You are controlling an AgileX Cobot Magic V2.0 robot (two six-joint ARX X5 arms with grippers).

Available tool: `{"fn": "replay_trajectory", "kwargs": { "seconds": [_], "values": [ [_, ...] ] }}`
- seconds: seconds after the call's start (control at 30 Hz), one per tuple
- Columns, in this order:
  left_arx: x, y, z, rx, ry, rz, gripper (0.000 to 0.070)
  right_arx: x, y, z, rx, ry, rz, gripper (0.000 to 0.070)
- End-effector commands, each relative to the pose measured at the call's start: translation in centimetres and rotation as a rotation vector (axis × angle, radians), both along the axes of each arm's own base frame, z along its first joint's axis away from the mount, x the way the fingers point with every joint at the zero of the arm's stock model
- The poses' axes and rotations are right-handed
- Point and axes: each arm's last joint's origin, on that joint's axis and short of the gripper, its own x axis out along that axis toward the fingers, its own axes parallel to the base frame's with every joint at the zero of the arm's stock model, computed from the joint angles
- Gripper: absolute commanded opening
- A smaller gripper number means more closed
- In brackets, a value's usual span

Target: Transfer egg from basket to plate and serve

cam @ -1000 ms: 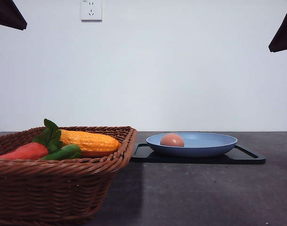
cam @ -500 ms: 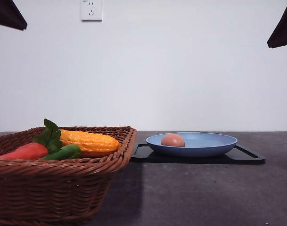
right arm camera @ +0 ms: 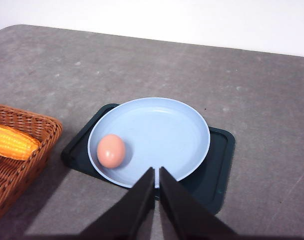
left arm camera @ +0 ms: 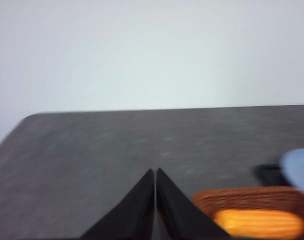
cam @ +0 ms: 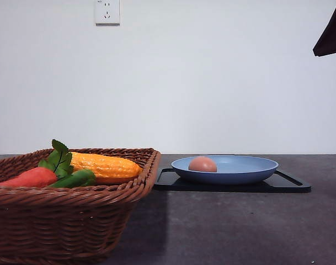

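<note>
On the blue plate (right arm camera: 156,131) lies a smooth pinkish-brown egg (right arm camera: 111,150).

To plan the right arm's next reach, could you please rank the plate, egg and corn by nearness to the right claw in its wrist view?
1. Plate, its rim just past the shut right claw.
2. Egg, on the plate's basket side.
3. Corn, in the basket.

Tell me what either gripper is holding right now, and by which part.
Nothing is held. The left gripper and right gripper are both shut with nothing between their fingers, and the egg lies free on the plate.
</note>
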Motion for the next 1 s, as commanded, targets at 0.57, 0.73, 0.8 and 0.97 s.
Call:
{"fn": "replay_trajectory", "kwargs": {
  "seconds": [0.57, 0.73, 0.8, 0.97],
  "values": [
    [0.8, 1.3, -9.3, -0.090, 0.105, 0.122, 0.0000, 0.0, 0.1, 0.5, 0.017, -0.013, 0.000, 0.0000],
    [1.0, 1.3, -10.8, -0.091, 0.151, 0.124, 0.0000, 0.0, 0.1, 0.5, 0.017, -0.013, 0.000, 0.0000],
    [1.1, 1.3, -11.1, -0.091, 0.154, 0.122, 0.0000, 0.0, 0.1, 0.5, 0.017, -0.013, -0.001, 0.0000],
    [1.1, 1.3, -11.1, -0.093, 0.152, 0.120, 0.0000, 0.0, 0.1, 0.5, 0.017, -0.013, 0.000, 0.0000]
  ]
}}
